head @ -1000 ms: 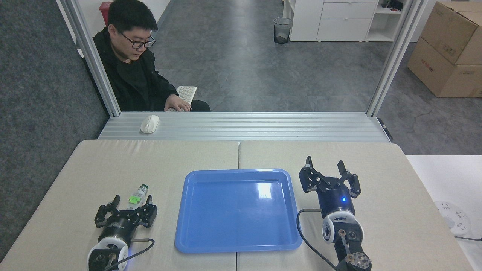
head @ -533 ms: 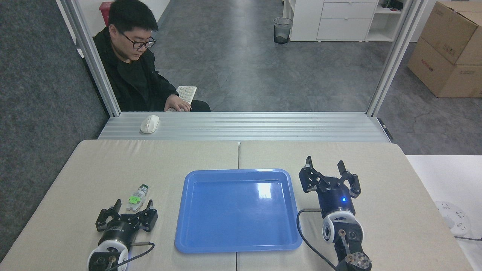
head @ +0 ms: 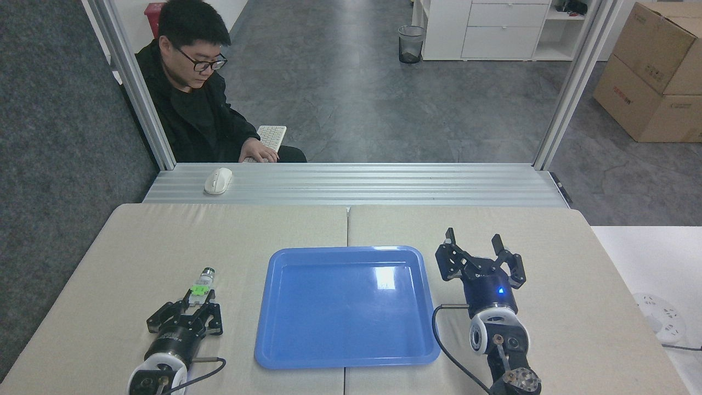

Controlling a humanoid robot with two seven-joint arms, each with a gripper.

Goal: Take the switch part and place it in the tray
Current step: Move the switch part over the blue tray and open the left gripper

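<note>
Green marker: the bright block in the middle of the switch part (head: 201, 284) is your best cue; the part lies on the beige table pad (head: 137, 247), left of the tray (head: 346, 359) and well clear of its rim.
Change: a second ago your left gripper (head: 198, 300) stood wide, its fingers flanking the near end of the part. Now the fingers have drawn in and their tips meet around that near end.
Part shift: the part has turned slightly and now lies more in line with the gripper, its dark round end pointing away from you.
Meaning: this reads as the grasp closing, so the pick-up step looks nearly made, but the part is not yet lifted off the pad.
Left fingers: closed in on the white-grey near end of the part; the green block and the dark end stick out beyond the tips.
Hold quality: the grip appears to catch only the end, so you may find that the part pivots when lifted.
Right gripper (head: 475, 240): spread apart and holding nothing, resting just right of the tray.
Tray: bare blue floor, nothing inside yet.
Next: lift gently, then carry rightward over the near-left rim.
</note>
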